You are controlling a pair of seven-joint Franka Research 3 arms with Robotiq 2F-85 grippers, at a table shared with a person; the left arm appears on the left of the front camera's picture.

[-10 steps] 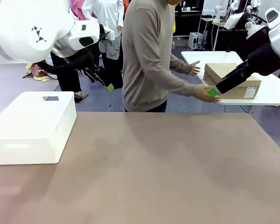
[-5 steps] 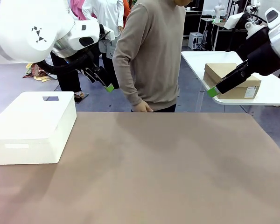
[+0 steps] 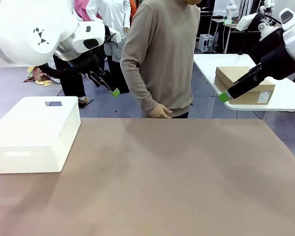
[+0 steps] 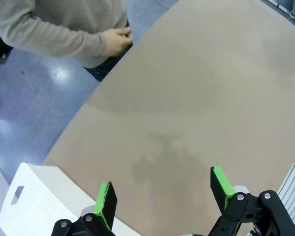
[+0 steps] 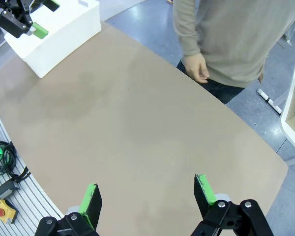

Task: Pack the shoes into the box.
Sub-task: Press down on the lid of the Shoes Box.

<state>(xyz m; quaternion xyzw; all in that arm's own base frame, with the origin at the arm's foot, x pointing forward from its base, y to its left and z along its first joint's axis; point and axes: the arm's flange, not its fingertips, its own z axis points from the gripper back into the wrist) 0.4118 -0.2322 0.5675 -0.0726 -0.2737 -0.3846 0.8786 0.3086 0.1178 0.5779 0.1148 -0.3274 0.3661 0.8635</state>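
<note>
While both of your grippers hang above the table (image 3: 187, 177), the left gripper (image 4: 164, 196) and the right gripper (image 5: 148, 196) each hold their two green pads wide apart with nothing between them. You have one box (image 3: 243, 84) (tan, lid down) on a white side table (image 3: 290, 98) behind the right arm. One white bin (image 3: 34, 135) sits at your left, and one person's hand (image 3: 160, 111) rests at the far edge.

white bin (image 3: 34, 135) far left, table (image 3: 177, 177) open
</note>
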